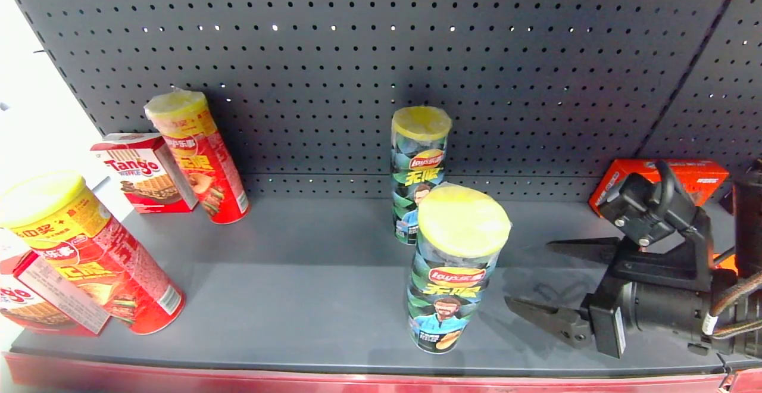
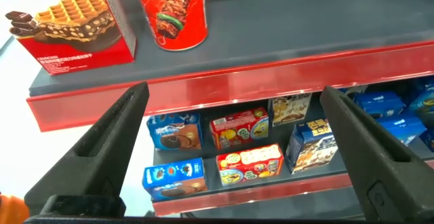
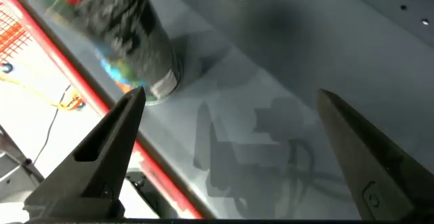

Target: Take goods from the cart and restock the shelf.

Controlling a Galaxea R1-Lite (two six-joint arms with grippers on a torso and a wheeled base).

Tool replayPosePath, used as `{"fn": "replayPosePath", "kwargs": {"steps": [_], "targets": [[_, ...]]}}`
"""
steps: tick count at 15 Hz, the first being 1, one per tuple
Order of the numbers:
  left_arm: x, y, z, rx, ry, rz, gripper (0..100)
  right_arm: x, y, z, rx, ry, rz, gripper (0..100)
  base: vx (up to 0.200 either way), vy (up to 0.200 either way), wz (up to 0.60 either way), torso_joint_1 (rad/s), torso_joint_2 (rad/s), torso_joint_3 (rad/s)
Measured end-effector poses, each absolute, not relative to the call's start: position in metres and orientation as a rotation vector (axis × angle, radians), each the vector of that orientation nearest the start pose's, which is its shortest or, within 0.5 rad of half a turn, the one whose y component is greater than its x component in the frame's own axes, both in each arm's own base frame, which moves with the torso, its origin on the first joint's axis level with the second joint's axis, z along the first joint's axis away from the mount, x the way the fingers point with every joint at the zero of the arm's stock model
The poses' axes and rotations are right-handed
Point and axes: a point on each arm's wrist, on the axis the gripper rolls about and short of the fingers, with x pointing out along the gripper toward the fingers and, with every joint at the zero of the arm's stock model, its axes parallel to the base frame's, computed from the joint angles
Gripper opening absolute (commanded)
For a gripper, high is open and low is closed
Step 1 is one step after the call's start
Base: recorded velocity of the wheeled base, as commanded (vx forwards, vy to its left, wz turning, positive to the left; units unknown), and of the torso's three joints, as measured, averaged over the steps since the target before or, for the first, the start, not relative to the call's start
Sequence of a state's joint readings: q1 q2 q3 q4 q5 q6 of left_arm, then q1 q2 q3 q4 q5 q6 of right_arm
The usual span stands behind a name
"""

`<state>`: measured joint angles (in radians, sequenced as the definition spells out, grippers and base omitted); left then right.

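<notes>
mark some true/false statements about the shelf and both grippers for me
1. The right gripper has its jaws open and empty. True.
2. The front green can and the back green can lie on their sides. False: both stand upright on the shelf.
3. The front green can has a yellow lid. True.
4. The orange box sits at the shelf's left end. False: it is at the right end, behind the right gripper.
5. The left gripper has its jaws shut. False: they are open and empty.
</notes>
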<state>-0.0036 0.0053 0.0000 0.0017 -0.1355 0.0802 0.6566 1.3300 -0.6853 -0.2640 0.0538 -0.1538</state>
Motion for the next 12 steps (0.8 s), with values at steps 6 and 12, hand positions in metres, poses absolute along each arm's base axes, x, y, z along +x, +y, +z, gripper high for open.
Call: {"fn": "replayPosePath", "kwargs": {"steps": [6,12], "targets": [[-0.023,-0.003,0.075,0.078,0.002,-0.139,100,0.178,0.145,0.207,-0.277,0.338,0.748,100,0.0,0.0,0.0,0.0,0.0,0.0],[-0.023,-0.003,0.075,0.077,0.002,-0.138,100,0.182,0.155,0.203,-0.287,0.349,0.768,100,0.0,0.0,0.0,0.0,0.0,0.0]]}}
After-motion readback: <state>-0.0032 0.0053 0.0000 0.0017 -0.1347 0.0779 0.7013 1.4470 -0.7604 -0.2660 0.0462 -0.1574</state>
